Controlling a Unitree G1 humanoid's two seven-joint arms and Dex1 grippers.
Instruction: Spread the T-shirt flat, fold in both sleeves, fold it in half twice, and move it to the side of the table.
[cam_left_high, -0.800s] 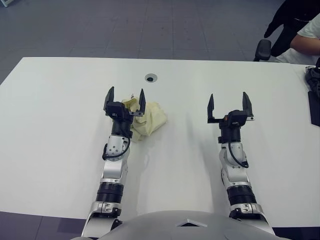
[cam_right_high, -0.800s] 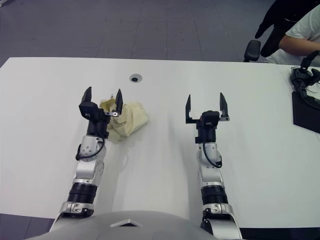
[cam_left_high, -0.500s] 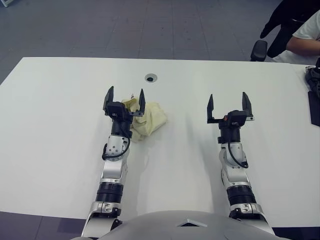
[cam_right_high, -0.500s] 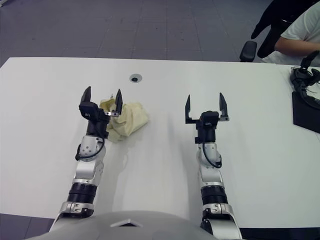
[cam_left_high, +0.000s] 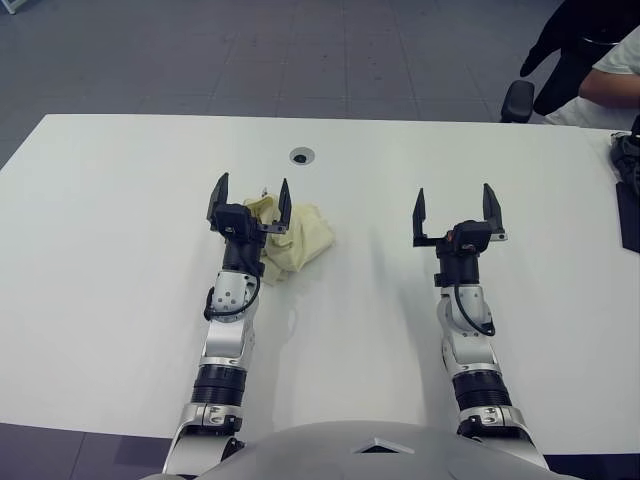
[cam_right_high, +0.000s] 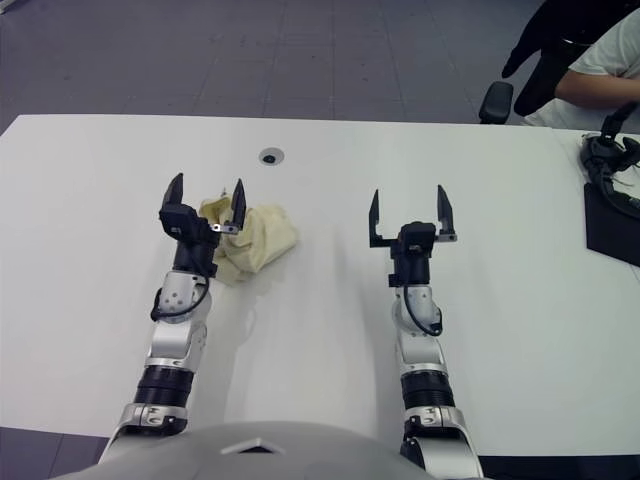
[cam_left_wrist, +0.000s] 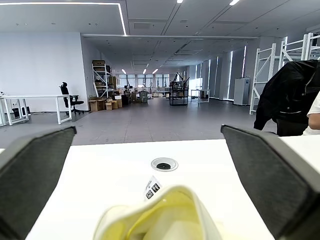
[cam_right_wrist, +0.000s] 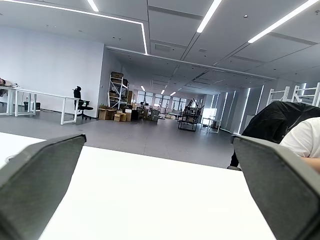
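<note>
A crumpled pale-yellow T-shirt (cam_left_high: 298, 240) lies in a heap on the white table (cam_left_high: 120, 220), left of centre. My left gripper (cam_left_high: 249, 194) is open, raised just above the heap's near left edge, fingers pointing up and away. In the left wrist view the bunched T-shirt (cam_left_wrist: 160, 215) with a small white tag sits low between the two dark fingers (cam_left_wrist: 272, 170). My right gripper (cam_left_high: 452, 205) is open over bare table, well to the right of the shirt, with nothing between its fingers (cam_right_wrist: 280, 175).
A round cable grommet (cam_left_high: 301, 155) is set in the table behind the shirt. Dark gear (cam_right_high: 612, 190) lies at the table's far right edge. A seated person and a chair are beyond the far right corner. Bare tabletop stretches between and around the arms.
</note>
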